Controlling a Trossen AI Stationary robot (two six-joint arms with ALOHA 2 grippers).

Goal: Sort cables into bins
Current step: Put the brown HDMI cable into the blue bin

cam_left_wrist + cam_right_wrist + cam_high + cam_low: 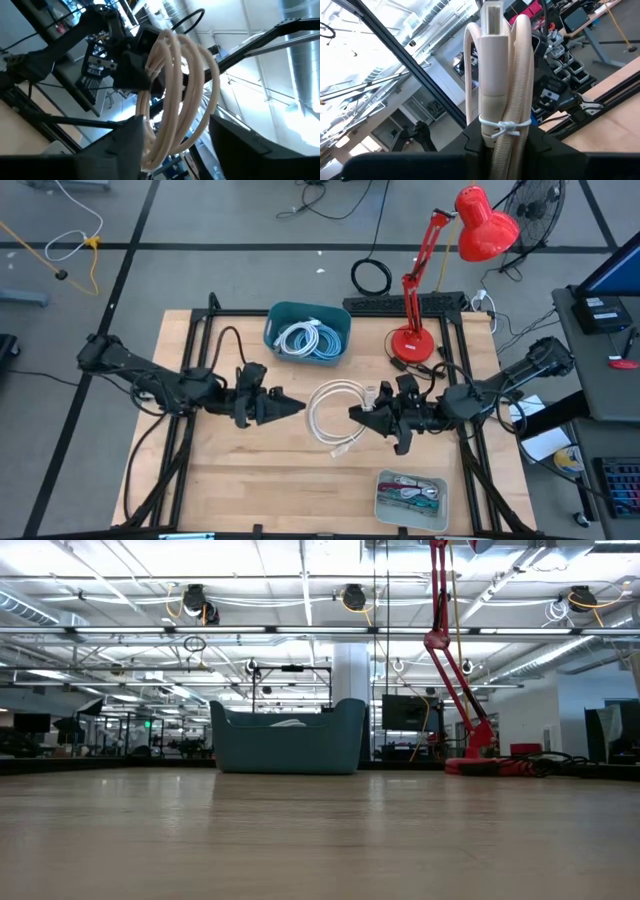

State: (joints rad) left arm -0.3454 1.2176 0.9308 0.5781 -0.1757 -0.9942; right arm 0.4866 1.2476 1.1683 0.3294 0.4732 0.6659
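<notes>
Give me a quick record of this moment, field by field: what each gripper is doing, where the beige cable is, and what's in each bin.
left gripper: open, just beside the coil's left edge
right gripper: shut on the beige cable, at its right side
beige cable: coiled, between the two grippers, mid-table
teal bin: back of table, holds light blue and white coils
grey tray: front right, holds short maroon, teal and grey pieces
red lamp: back right

Wooden table (250,470): teal bin (308,333), grey tray (411,499), red lamp (412,343)
</notes>
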